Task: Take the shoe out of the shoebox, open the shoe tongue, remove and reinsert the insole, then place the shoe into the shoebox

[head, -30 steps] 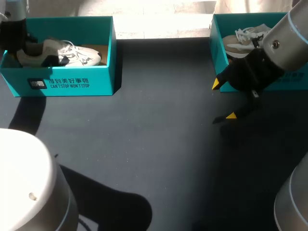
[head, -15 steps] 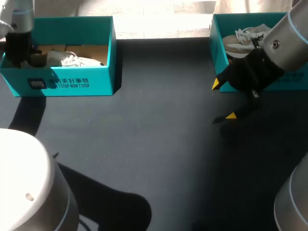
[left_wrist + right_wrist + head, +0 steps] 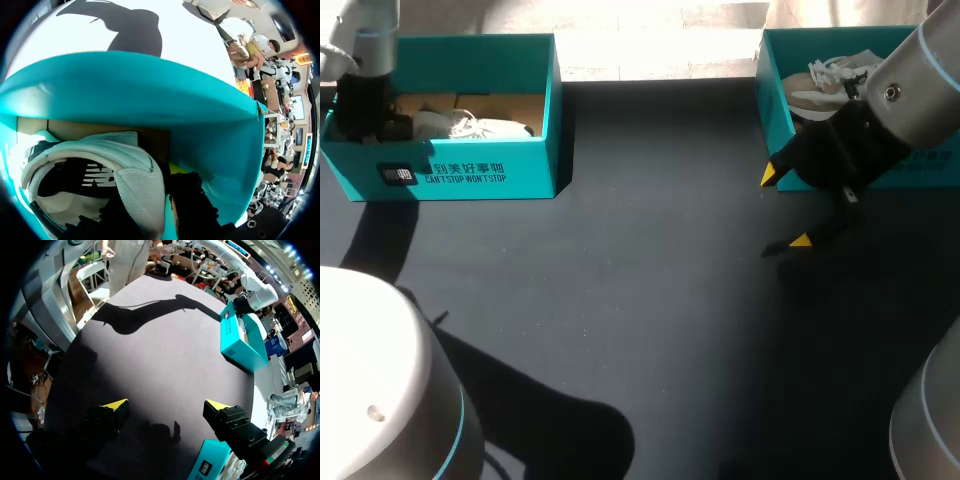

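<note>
Head view: the shoe point(image 3: 472, 127) lies in the left box point(image 3: 470, 178). Its long axis runs along the box, with the toe toward the table's point(image 3: 620, 300) middle and the heel at the outer end. The left end effector point(image 3: 365, 108) is down inside the box at that heel end, so the shoe stretches away to its right. The right end effector point(image 3: 785, 208) hangs spread wide over the table beside the second box point(image 3: 772, 110), well apart from this shoe. The left arm is much the nearer.

Left wrist view: the shoe's heel collar sits right at the end effector, with the far box wall ahead. It is gripping the shoe.

Right wrist view: yellow tips wide apart above bare table, holding nothing.

A second ago the heel showed plainly. The left arm has since come down over it and hides it. The right arm has not moved.
</note>
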Controlling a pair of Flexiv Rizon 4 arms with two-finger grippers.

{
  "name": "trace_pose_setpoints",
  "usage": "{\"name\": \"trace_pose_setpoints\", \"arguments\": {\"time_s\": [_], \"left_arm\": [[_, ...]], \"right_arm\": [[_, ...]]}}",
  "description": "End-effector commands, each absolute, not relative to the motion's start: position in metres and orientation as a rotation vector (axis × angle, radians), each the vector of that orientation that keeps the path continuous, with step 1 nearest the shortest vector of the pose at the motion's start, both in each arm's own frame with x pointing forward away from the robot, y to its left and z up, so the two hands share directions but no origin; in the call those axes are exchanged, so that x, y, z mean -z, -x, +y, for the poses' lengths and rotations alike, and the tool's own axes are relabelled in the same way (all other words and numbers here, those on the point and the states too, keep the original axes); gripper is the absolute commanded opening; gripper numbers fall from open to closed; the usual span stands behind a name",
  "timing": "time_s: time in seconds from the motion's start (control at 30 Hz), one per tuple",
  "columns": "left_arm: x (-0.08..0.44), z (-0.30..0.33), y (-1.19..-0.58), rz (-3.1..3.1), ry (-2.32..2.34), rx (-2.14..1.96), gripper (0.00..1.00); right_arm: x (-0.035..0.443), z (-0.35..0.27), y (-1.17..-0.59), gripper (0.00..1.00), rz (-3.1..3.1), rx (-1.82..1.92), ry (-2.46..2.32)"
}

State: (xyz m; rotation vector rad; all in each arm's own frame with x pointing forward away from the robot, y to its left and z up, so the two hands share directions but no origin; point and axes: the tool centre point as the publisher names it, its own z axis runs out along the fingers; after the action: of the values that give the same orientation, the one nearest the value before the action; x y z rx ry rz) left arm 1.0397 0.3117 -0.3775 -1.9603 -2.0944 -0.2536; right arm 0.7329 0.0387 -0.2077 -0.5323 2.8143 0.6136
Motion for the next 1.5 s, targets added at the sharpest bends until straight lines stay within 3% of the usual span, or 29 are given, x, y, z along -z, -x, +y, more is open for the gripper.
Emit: {"name": "trace_pose_setpoints", "arguments": {"time_s": [0.03, 0.13, 0.17, 0.23, 0.37, 0.47, 1.0, 1.5], "left_arm": [[0.389, 0.308, -1.049, -2.077, 1.947, 0.243, 0.15], [0.389, 0.309, -1.05, -2.073, 1.948, 0.241, 0.42], [0.388, 0.309, -1.051, -2.071, 1.952, 0.242, 0.47], [0.383, 0.309, -1.05, -2.07, 1.968, 0.241, 0.7], [0.374, 0.308, -1.047, -2.078, 1.992, 0.241, 0.84], [0.367, 0.306, -1.044, -2.087, 2.016, 0.232, 0.87], [0.331, 0.308, -1.037, -2.106, 2.066, 0.204, 0.83], [0.264, 0.3, -1.03, -2.189, 2.196, 0.094, 0.82]], "right_arm": [[0.208, 0.04, -0.733, 1.0, 2.816, -0.611, 0.532], [0.208, 0.04, -0.733, 1.0, 2.816, -0.611, 0.532], [0.208, 0.04, -0.733, 1.0, 2.816, -0.611, 0.532], [0.208, 0.04, -0.733, 1.0, 2.816, -0.611, 0.532], [0.208, 0.04, -0.733, 1.0, 2.816, -0.611, 0.532], [0.208, 0.04, -0.733, 1.0, 2.816, -0.611, 0.532], [0.208, 0.04, -0.733, 1.0, 2.816, -0.611, 0.532], [0.208, 0.04, -0.733, 1.0, 2.816, -0.611, 0.532]]}}
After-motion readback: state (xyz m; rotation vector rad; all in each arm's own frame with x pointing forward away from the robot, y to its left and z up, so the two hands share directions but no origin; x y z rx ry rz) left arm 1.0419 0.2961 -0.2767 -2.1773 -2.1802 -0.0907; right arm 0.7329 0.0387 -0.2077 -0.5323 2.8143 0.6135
